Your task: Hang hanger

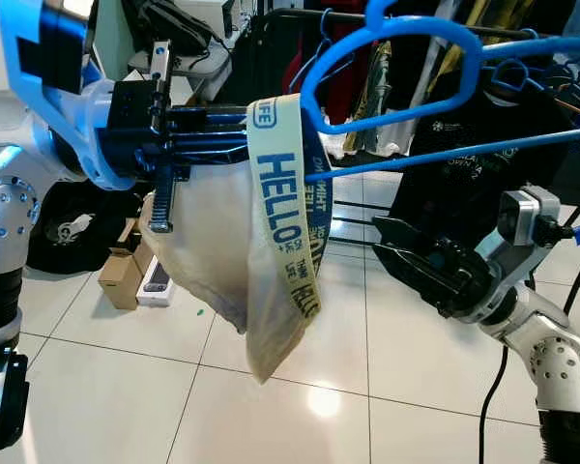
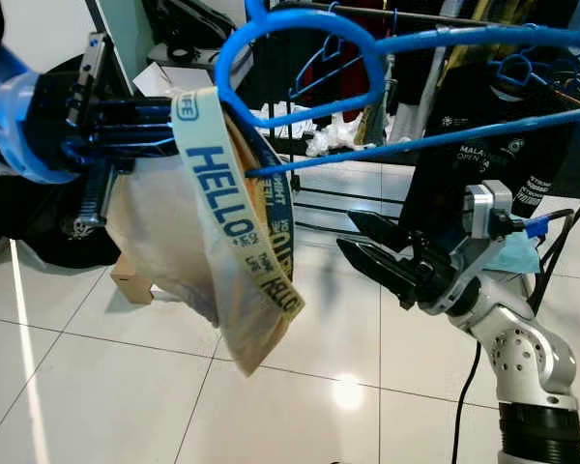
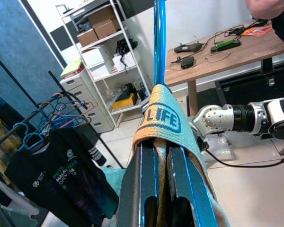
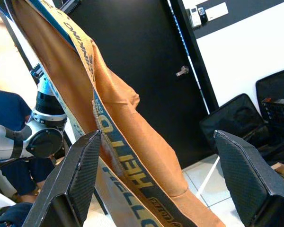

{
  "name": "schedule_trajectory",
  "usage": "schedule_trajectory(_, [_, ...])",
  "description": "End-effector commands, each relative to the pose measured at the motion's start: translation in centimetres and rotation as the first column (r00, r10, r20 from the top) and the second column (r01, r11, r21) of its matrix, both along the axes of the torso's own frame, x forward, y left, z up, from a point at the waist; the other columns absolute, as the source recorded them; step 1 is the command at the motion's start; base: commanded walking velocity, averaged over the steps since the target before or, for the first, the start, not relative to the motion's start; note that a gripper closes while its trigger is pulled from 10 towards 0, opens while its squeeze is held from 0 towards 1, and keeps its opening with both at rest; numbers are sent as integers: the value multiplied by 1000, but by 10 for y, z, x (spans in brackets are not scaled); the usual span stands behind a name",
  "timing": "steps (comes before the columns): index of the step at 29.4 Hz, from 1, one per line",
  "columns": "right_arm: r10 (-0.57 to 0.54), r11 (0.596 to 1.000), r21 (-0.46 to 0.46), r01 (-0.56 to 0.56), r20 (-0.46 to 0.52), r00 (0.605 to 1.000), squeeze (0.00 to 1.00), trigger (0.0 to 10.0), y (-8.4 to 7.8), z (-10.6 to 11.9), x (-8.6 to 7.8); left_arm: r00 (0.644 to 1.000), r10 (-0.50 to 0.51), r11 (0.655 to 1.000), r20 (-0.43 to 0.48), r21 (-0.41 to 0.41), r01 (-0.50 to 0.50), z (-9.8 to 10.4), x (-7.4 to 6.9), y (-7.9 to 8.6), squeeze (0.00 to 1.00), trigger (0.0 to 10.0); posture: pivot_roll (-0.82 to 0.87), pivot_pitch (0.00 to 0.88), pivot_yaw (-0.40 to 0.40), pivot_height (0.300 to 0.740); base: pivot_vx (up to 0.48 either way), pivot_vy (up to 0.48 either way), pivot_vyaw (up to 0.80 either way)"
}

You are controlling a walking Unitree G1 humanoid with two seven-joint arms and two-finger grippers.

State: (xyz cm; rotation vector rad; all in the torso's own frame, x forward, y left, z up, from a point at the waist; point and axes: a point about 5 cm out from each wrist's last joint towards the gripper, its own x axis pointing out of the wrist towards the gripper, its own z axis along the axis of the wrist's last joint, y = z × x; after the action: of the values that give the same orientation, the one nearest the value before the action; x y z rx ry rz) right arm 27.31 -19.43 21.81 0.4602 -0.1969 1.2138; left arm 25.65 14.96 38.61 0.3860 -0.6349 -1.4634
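Note:
My left gripper (image 1: 240, 130) is raised at chest height and shut on a "HELLO" waistband at one end of a blue plastic hanger (image 1: 445, 157). A beige pair of shorts hangs from the gripper by that waistband, which is draped over the fingers. The left wrist view looks along the shut fingers (image 3: 142, 189) to the waistband (image 3: 158, 118) and the hanger's bar (image 3: 159, 42). The hanger's hook (image 1: 396, 29) curves up toward the clothes rack. My right gripper (image 1: 382, 240) is open below the hanger, right of the shorts. The shorts hang just beyond its spread fingers (image 4: 80, 179).
A clothes rack (image 2: 314, 8) with a black T-shirt (image 2: 483, 135) and more blue hangers stands close ahead. Cardboard boxes (image 1: 121, 275) and a black bag (image 1: 68, 227) lie on the tiled floor at left. A person in blue (image 4: 4, 113) stands behind my left arm.

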Motion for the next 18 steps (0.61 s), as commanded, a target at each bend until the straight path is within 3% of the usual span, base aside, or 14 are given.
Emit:
schedule_trajectory(1, [17,1000,-5,-17,21,1000,0,10000,7,3,-1,1000,-19,1000,11,-7,19,3,-4,1,0,10000,-17,100,31,740,0,0,0])
schedule_trajectory(9, [43,998,-51,-40,47,998,0,10000,34,4,9,999,-36,999,4,1,36,1,-4,-3,0,10000,-13,94,32,740,0,0,0])
schedule_trajectory(18, [69,995,-73,-65,54,996,0,10000,44,5,12,999,-44,999,2,1,44,1,-5,-6,0,10000,-8,90,29,740,0,0,0])
